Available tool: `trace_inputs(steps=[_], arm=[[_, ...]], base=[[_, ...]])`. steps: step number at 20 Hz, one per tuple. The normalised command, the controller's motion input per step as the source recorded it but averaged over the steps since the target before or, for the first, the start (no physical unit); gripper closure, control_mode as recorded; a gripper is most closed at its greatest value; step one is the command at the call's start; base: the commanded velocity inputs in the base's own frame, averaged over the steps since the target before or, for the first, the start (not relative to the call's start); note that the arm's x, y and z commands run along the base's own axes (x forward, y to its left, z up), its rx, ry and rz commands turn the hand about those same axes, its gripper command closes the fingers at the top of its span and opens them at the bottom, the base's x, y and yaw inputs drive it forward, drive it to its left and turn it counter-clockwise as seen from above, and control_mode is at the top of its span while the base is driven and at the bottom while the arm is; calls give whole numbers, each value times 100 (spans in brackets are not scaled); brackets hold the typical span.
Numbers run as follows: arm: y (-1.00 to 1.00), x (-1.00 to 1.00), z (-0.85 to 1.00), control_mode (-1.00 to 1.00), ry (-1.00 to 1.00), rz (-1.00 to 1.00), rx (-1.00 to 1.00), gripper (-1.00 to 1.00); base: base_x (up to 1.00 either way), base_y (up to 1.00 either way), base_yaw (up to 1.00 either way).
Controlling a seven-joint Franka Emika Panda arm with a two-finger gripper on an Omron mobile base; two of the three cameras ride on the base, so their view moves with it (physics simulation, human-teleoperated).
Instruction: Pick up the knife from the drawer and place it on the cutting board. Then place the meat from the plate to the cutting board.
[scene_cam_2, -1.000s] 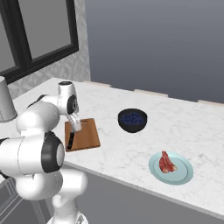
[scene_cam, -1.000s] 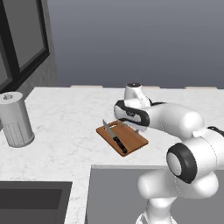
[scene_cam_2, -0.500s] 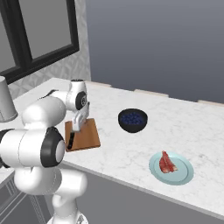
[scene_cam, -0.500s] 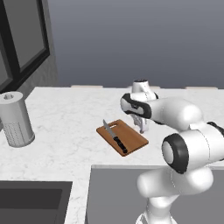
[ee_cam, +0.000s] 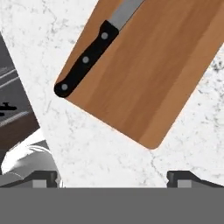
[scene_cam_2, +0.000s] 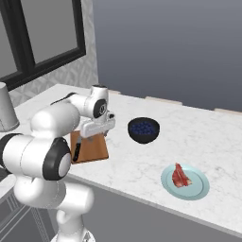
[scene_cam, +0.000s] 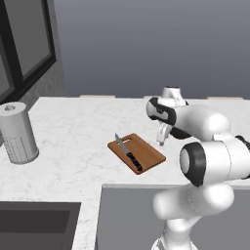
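While the gripper (scene_cam: 162,141) hangs released beside the cutting board's (scene_cam: 146,152) edge, the knife (scene_cam: 129,154) lies along it

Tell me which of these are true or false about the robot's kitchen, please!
1. The knife lies on the cutting board. True.
2. The meat is on the cutting board. False: it sits on the plate.
3. The gripper holds the knife. False: it hangs open with nothing in it, past the board's edge.
4. A dark bowl stands on the counter between the board and the plate. True.
5. The knife's handle is red. False: it is black.
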Motion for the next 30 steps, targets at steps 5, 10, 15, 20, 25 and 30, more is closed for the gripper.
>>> trace_inputs(steps=[5,10,15,20,25,30], arm=[[-38,-16,0,-100,-2,-67,0,-100],[-49,-17,0,-100,0,-60,0,-100],[-55,-13,0,-100,0,-54,-2,-100],[-60,0,0,-100,5,-42,-3,-100],[-61,0,0,-100,3,-30,-6,-100],[-55,0,0,-100,1,-28,-7,-100]], base=[[0,0,0],[0,0,0],[0,0,0],[0,0,0],[0,0,0],[0,0,0]])
